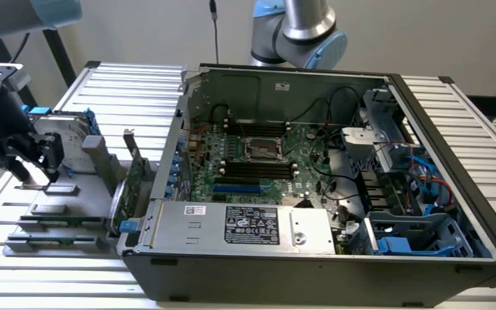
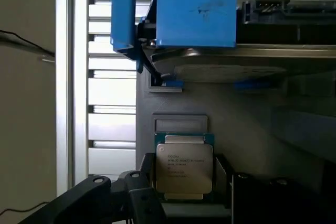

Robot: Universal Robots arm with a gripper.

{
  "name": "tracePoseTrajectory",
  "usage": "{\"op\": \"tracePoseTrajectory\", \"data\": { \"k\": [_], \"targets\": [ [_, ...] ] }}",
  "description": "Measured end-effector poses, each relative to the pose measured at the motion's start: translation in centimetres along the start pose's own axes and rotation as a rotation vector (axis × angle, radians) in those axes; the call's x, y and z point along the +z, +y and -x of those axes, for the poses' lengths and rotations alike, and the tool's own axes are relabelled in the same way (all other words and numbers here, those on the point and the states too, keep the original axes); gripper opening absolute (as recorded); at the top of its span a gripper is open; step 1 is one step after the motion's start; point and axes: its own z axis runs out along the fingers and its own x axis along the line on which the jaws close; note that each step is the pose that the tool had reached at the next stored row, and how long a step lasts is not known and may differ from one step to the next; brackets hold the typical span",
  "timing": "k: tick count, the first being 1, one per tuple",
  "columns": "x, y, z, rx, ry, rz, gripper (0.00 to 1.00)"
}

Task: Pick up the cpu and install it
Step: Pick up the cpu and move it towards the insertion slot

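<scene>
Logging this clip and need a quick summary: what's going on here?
The arm's gripper hangs low over the grey parts tray beside the open computer case, fingers closed on the cpu. The cpu is held in the gripper, already lifted out of its tray slot. The socket on the motherboard inside the case is empty, so nothing is installed yet.

From where I stood I counted one cpu (image 2: pixel 184 169), one hard drive (image 1: pixel 62 129), two black memory sticks (image 1: pixel 59 221), one upright green circuit card (image 1: pixel 132 177), one open computer case (image 1: pixel 317 278) and one gripper (image 1: pixel 39 174)
</scene>
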Motion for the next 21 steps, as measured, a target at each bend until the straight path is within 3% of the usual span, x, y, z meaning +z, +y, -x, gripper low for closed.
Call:
{"op": "tracePoseTrajectory", "data": {
  "k": [5, 9, 21],
  "targets": [
    [-2.27, 0.08, 0.4, 0.0, 0.0005, 0.0001, 0.55],
    [-4.1, 0.13, 1.4, 0.0, 0.002, 0.0002, 0.55],
    [-9.58, 0.27, 6.7, -0.002, 0.0127, 0.0024, 0.55]
  ]
}}
